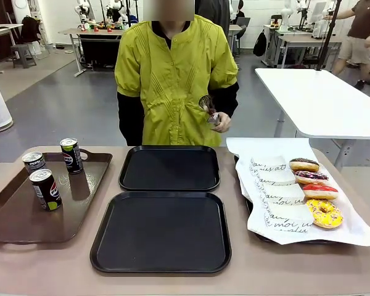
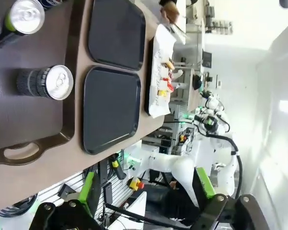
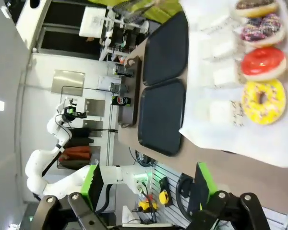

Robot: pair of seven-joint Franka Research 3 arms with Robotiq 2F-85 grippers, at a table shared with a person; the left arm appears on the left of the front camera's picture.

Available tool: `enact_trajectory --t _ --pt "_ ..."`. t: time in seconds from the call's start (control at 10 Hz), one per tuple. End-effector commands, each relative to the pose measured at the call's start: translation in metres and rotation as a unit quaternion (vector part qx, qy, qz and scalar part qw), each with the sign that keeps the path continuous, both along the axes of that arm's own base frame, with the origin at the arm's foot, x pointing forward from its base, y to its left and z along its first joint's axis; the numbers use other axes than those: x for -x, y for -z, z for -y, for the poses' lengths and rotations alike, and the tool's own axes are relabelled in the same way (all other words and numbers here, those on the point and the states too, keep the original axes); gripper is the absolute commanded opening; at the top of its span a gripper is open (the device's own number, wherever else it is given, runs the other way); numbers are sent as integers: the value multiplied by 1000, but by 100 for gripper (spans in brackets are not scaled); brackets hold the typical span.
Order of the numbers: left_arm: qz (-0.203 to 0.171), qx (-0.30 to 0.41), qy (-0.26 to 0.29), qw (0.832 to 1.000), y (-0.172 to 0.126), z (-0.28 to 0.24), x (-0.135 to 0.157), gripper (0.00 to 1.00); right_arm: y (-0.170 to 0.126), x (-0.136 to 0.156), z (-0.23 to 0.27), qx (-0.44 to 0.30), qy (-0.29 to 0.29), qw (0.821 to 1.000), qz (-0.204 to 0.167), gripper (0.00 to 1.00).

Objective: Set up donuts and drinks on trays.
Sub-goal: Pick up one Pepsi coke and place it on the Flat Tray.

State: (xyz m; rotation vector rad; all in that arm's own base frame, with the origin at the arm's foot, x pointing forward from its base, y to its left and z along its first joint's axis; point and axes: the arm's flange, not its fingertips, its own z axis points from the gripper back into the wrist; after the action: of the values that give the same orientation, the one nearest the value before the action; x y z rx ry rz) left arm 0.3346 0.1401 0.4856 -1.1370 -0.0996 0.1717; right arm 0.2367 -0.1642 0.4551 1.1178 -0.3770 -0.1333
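Left gripper (image 2: 146, 189) hangs with jaws wide apart and empty, nearest can (image 2: 45, 82) ahead, off toward one finger; right gripper (image 3: 148, 184) gapes too, yellow donut (image 3: 261, 100) ahead (pinch its sleeve (image 3: 223, 112), I'd say). Trays (image 1: 160, 231) bare: centre first, then descend.

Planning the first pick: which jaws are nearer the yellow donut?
Right. The right jaws hang well above the table by the yellow donut; the left jaws, past the brown tray.

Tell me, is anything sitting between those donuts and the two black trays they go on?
A row of white paper sleeves is. The donuts lie on white paper at the right, and just a strip of bare table separates that paper from the black trays.
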Motion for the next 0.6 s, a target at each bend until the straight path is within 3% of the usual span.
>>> enact_trajectory --t 0.0,0.2,0.5 --pt "9 39 -14 999 11 -19 -1 100 59 64 -52 8 -6 1000 11 100" --pt "5 21 -14 1000 18 -48 6 100 52 79 -42 8 -3 1000 19 100" --pt "31 21 -16 999 18 -80 20 100 40 86 -40 14 15 999 45 100"
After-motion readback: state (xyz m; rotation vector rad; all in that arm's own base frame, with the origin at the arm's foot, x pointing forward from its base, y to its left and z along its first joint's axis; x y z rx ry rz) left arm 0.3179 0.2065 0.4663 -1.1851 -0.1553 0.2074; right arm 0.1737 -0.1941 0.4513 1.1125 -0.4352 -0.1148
